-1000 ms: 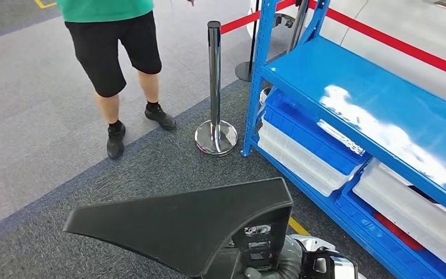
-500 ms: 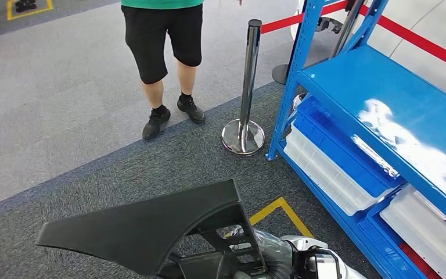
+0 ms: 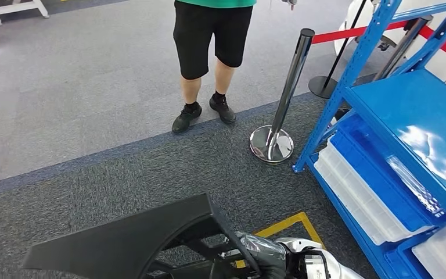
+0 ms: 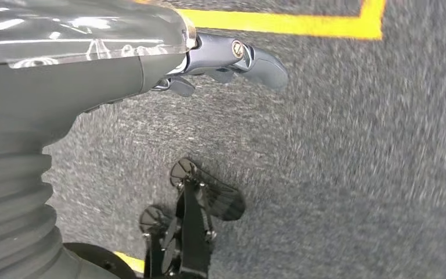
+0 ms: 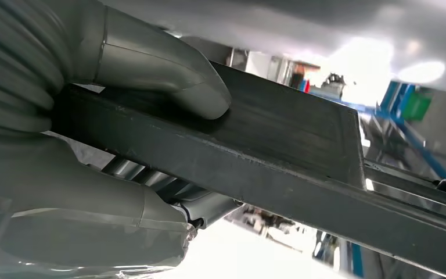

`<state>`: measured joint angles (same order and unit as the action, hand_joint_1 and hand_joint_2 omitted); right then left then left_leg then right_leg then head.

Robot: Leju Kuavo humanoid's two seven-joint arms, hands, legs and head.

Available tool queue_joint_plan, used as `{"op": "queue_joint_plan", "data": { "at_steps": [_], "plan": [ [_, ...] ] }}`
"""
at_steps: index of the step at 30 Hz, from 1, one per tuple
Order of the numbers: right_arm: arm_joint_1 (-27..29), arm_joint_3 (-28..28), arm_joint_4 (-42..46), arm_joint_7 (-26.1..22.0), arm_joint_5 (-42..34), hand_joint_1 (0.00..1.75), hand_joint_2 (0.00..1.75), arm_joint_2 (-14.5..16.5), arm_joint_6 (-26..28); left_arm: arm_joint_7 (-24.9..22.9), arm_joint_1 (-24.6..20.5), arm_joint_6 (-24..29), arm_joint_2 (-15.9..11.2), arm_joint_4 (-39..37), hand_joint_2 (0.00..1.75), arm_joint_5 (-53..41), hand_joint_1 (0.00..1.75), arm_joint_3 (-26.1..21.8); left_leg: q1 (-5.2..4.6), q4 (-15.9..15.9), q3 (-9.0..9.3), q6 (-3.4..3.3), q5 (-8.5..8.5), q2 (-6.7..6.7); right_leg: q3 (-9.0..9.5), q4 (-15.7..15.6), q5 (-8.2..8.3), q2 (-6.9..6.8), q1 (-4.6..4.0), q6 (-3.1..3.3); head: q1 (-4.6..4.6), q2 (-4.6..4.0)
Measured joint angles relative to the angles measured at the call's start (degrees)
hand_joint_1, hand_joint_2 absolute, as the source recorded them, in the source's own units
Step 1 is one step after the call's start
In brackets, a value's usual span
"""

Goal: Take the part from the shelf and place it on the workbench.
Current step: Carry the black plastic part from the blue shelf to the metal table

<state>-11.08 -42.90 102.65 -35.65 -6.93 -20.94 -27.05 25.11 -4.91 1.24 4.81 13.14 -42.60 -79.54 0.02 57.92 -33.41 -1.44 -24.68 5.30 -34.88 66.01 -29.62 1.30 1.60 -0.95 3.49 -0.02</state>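
We note right hand [image 5: 93,145] clamped on the black part [image 3: 122,241], thumb pressed to its flat face, part carried low over grey carpet [image 3: 122,168], left hand [image 4: 226,64] empty, fingers loosely apart, blue shelf [image 3: 406,110] alongside

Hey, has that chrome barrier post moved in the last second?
No. The chrome post stands just off the blue shelf at its corner leg, as before; the whole view shifted, so the camera turned.

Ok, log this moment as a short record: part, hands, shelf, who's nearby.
part: black part, carried low in front of the robot
right hand: right hand grips the part's edge
left hand: left hand holds nothing, hangs over the carpet
shelf: blue shelf to the right, bins underneath
nearby: person standing ahead beside a chrome post
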Motion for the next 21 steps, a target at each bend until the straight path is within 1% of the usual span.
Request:
{"op": "queue_joint_plan", "data": {
  "at_steps": [1, 2, 3, 4, 5, 6, 7, 8, 9, 10, 11, 12, 13, 14, 15, 16, 17, 18, 19, 20, 21],
  "plan": [
    [-0.73, -0.25, -0.19, 0.27, -0.10, 1.75, 1.75, 0.00, -0.03, 0.17, -0.05, -0.07, 0.07, 0.00, 1.75, 0.14, 0.00, -0.26, -0.02, 0.49, -0.23, 0.28, -0.20, 0.63, 1.37, -3.41, 1.31, 1.18, 0.13, 0.02, 0.00, 0.00],
    [-1.43, -0.49, -0.35, 0.66, -0.27, 1.75, 1.75, 0.00, -0.07, 0.31, -0.12, -0.20, 0.13, 0.00, 1.75, 0.24, 0.00, -0.44, 0.02, 0.83, -0.59, 0.63, -0.28, 1.21, 2.14, -5.43, 1.80, 2.09, 0.16, 0.02, -0.01, 0.00],
    [-2.13, -0.67, -0.47, 1.08, -0.46, 1.75, 1.75, 0.01, -0.11, 0.41, -0.13, -0.38, 0.17, 0.00, 1.75, 0.33, 0.00, -0.55, 0.06, 0.95, -1.01, 0.99, -0.27, 1.77, 2.34, -6.10, 1.56, 2.60, 0.09, 0.06, -0.01, 0.00],
    [-2.85, -0.82, -0.54, 1.53, -0.70, 1.75, 1.75, 0.00, -0.11, 0.51, -0.09, -0.60, 0.19, 0.00, 1.75, 0.40, 0.00, -0.61, 0.12, 1.00, -1.33, 1.36, -0.17, 2.35, 2.32, -6.41, 1.51, 2.31, -0.04, 0.18, 0.00, 0.00],
    [-3.62, -0.97, -0.58, 2.00, -0.97, 1.75, 1.75, -0.10, -0.05, 0.60, 0.02, -0.83, 0.22, 0.00, 1.75, 0.43, 0.00, -0.65, 0.27, 0.91, -1.53, 1.72, -0.09, 2.79, 2.37, -6.48, 1.59, 1.61, -0.02, 0.46, 0.00, 0.00],
    [-4.33, -1.09, -0.59, 2.38, -1.20, 1.75, 1.75, -0.29, 0.07, 0.68, 0.13, -1.04, 0.30, -0.01, 1.75, 0.41, 0.00, -0.70, 0.24, 1.30, -1.77, 2.04, -0.33, 2.18, 2.56, -6.72, 1.66, 0.89, 0.04, 0.85, 0.01, 0.00],
    [-4.91, -1.17, -0.55, 2.66, -1.39, 1.75, 1.75, -0.59, 0.31, 0.74, 0.13, -1.28, 0.40, -0.01, 1.75, 0.33, 0.00, -0.74, 0.20, 2.63, -2.38, 2.34, -1.08, 0.87, 2.78, -7.01, 1.73, 0.06, 0.10, 1.22, 0.02, 0.00],
    [-5.32, -1.24, -0.47, 2.87, -1.45, 1.75, 1.75, -0.97, 0.62, 0.79, 0.02, -1.53, 0.50, -0.02, 1.75, 0.19, 0.00, -0.74, 0.16, 5.15, -3.58, 2.61, -2.41, -0.91, 2.99, -7.23, 1.74, -0.86, 0.10, 1.55, 0.02, 0.00],
    [-5.57, -1.33, -0.39, 3.03, -1.40, 1.75, 1.75, -1.35, 0.93, 0.81, -0.12, -1.78, 0.61, -0.02, 1.75, 0.04, 0.00, -0.73, 0.12, 8.73, -5.38, 2.84, -4.11, -2.78, 3.14, -7.30, 1.64, -1.76, -0.11, 1.79, 0.03, 0.00],
    [-5.72, -1.44, -0.31, 3.15, -1.32, 1.75, 1.75, -1.70, 1.21, 0.82, -0.28, -2.01, 0.69, -0.02, 1.75, -0.11, 0.00, -0.73, 0.20, 12.70, -7.47, 3.03, -5.75, -3.80, 3.23, -7.30, 1.53, -2.70, -0.30, 1.93, 0.03, 0.00],
    [-5.81, -1.58, -0.27, 3.26, -1.21, 1.75, 1.75, -1.99, 1.43, 0.83, -0.33, -2.18, 0.77, -0.02, 1.75, -0.22, 0.00, -0.72, 0.28, 15.89, -9.20, 3.16, -6.72, -4.32, 3.32, -7.29, 1.39, -3.64, -0.46, 2.02, 0.03, 0.00],
    [-5.86, -1.72, -0.26, 3.31, -1.10, 1.75, 1.75, -2.20, 1.67, 0.84, -0.29, -2.33, 0.85, -0.02, 1.75, -0.31, 0.00, -0.72, 0.33, 17.30, -10.04, 3.22, -6.71, -4.54, 3.43, -7.28, 1.23, -4.48, -0.56, 2.04, 0.03, 0.00],
    [-5.91, -1.85, -0.22, 3.32, -0.92, 1.75, 1.75, -2.33, 2.00, 0.87, -0.19, -2.49, 0.93, -0.02, 1.75, -0.41, 0.00, -0.72, 0.36, 16.53, -9.74, 3.21, -5.67, -4.70, 3.60, -7.28, 1.06, -5.24, -0.61, 2.01, 0.03, -0.01],
    [-5.96, -1.92, -0.12, 3.30, -0.62, 1.75, 1.75, -2.38, 2.47, 0.92, -0.09, -2.64, 0.99, -0.02, 1.75, -0.49, 0.00, -0.72, 0.35, 13.45, -8.22, 3.08, -3.75, -5.04, 3.85, -7.28, 0.85, -5.93, -0.65, 1.92, 0.03, -0.01],
    [-6.02, -1.97, 0.01, 3.25, -0.29, 1.75, 1.75, -2.40, 3.02, 0.98, -0.04, -2.80, 1.03, -0.02, 1.75, -0.55, 0.00, -0.72, 0.27, 9.24, -6.09, 2.82, -1.79, -5.88, 4.15, -7.29, 0.62, -6.56, -0.68, 1.80, 0.03, -0.01],
    [-6.09, -1.98, 0.13, 3.18, 0.03, 1.75, 1.75, -2.40, 3.57, 1.05, -0.07, -2.97, 1.06, -0.02, 1.75, -0.59, 0.00, -0.71, -0.03, 5.41, -4.10, 2.39, -0.40, -6.93, 4.42, -7.26, 0.37, -7.12, -0.83, 1.59, 0.03, -0.01],
    [-6.21, -1.98, 0.20, 3.12, 0.25, 1.75, 1.75, -2.40, 4.05, 1.12, -0.11, -3.14, 1.08, -0.02, 1.75, -0.60, 0.00, -0.71, -0.35, 2.66, -2.72, 1.88, 0.41, -7.71, 4.62, -7.26, 0.16, -7.61, -0.93, 1.36, 0.03, 0.00],
    [-6.37, -1.98, 0.22, 3.07, 0.30, 1.75, 1.75, -2.40, 4.38, 1.20, -0.12, -3.31, 1.10, -0.02, 1.75, -0.65, 0.00, -0.70, -0.68, 1.40, -2.16, 1.41, 0.51, -8.13, 4.75, -7.27, 0.01, -8.05, -1.01, 1.09, 0.03, 0.00],
    [-6.60, -1.98, 0.20, 3.06, 0.24, 1.75, 1.75, -2.40, 4.55, 1.30, -0.09, -3.44, 1.11, -0.02, 1.75, -0.71, 0.00, -0.69, -0.98, 1.19, -2.21, 0.98, 0.36, -7.90, 4.84, -7.33, -0.07, -8.47, -1.05, 0.81, 0.03, 0.00],
    [-6.97, -1.98, 0.18, 3.13, 0.07, 1.75, 1.75, -2.40, 4.50, 1.40, -0.01, -3.54, 1.11, -0.02, 1.75, -0.85, 0.00, -0.68, -0.95, 0.93, -2.15, 0.60, 0.44, -7.28, 4.98, -7.43, -0.17, -8.83, -0.98, 0.51, 0.03, 0.00],
    [-7.45, -1.97, 0.13, 3.29, -0.11, 1.75, 1.75, -2.41, 4.23, 1.54, 0.06, -3.58, 1.16, -0.03, 1.75, -1.02, 0.00, -0.64, -0.87, 0.53, -1.93, 0.29, 0.58, -6.69, 5.09, -7.26, -0.43, -8.33, -0.85, 0.25, 0.03, 0.00]
  ]
}}
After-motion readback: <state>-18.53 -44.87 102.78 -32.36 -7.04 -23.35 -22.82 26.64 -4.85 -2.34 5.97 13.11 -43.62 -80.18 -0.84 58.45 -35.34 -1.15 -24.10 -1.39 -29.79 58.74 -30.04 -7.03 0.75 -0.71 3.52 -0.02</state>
